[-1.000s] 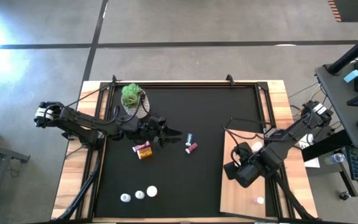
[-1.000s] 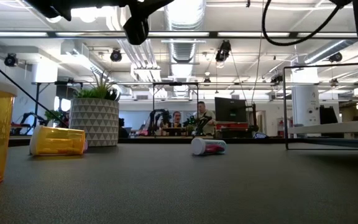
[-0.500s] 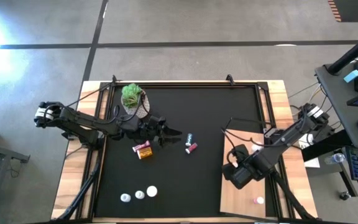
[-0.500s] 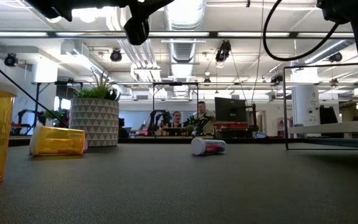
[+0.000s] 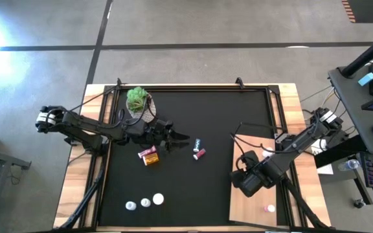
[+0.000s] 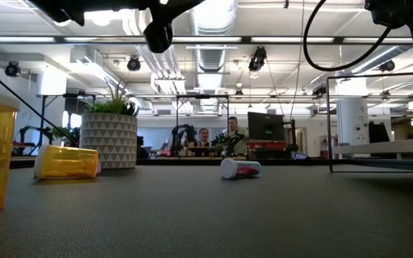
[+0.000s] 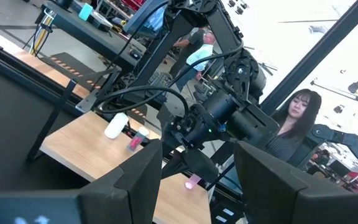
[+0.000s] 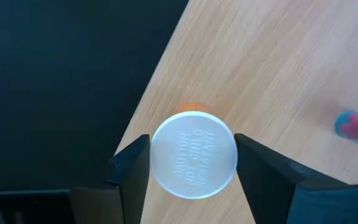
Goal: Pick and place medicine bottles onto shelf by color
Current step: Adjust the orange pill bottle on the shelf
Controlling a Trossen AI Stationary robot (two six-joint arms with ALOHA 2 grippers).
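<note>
Bottles counted: three white-capped bottles (image 5: pixel 144 202) stand in a row; four lie near the left gripper (image 5: pixel 185 138); a pink bottle (image 5: pixel 269 209) rests on the shelf (image 5: pixel 245 213).
Right gripper (image 8: pixel 193 158): fingers flank a white-capped amber bottle (image 8: pixel 194 155) on the shelf's edge by the black mat (image 8: pixel 55 81); contact unclear.
Right wrist view: that bottle.
Left gripper: fingers parted, empty, over open mat.
</note>
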